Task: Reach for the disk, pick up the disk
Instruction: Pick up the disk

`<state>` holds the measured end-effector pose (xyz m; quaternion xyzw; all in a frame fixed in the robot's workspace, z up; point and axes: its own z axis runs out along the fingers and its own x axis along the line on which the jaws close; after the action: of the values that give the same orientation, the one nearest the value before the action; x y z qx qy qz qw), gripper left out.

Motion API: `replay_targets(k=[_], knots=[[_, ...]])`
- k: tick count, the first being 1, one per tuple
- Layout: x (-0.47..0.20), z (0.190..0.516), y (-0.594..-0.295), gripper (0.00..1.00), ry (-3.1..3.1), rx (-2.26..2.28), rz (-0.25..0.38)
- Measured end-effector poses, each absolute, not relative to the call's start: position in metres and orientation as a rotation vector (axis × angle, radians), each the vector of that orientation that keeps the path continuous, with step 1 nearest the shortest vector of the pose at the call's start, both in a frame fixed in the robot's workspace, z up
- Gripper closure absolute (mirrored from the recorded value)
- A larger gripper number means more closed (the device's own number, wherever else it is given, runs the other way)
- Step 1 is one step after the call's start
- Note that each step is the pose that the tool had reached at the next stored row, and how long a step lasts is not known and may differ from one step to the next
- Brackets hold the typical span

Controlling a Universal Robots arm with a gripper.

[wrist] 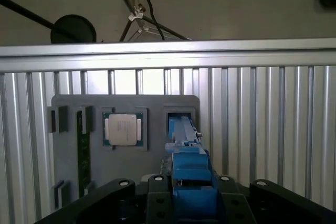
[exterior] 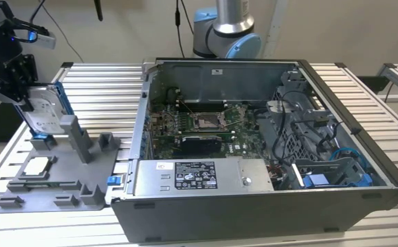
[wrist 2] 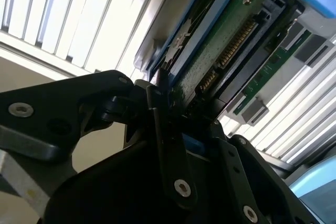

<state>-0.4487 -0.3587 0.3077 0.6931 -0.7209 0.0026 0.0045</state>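
The disk (exterior: 45, 109) stands on edge, leaning, at the back of the grey fixture plate (exterior: 54, 182) on the exterior view's left. It is silver-grey with a white label and a bright blue bracket. My gripper (exterior: 24, 101) is shut on its upper edge from above. In the second wrist view the black fingers (wrist 2: 164, 129) clamp the disk (wrist 2: 220, 45), whose green circuit board shows. In the first wrist view the blue bracket of the disk (wrist: 185, 166) sits between the fingers of the gripper (wrist: 186, 195). I cannot tell whether its lower end still rests in the holder slot.
A small square silver chip (exterior: 36, 164) lies in a pocket of the fixture plate. Grey posts (exterior: 75, 136) rise beside the disk. An open computer case (exterior: 254, 154) stands to the exterior view's right on the slatted metal table (exterior: 109, 82). Another arm's base (exterior: 226, 36) stands behind the case.
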Motion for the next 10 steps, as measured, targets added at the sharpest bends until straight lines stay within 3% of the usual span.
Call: replay_targets(k=[10], knots=[[-0.4487, 0.3182, -0.3587, 1.0, -2.258, 2.171, 0.008]])
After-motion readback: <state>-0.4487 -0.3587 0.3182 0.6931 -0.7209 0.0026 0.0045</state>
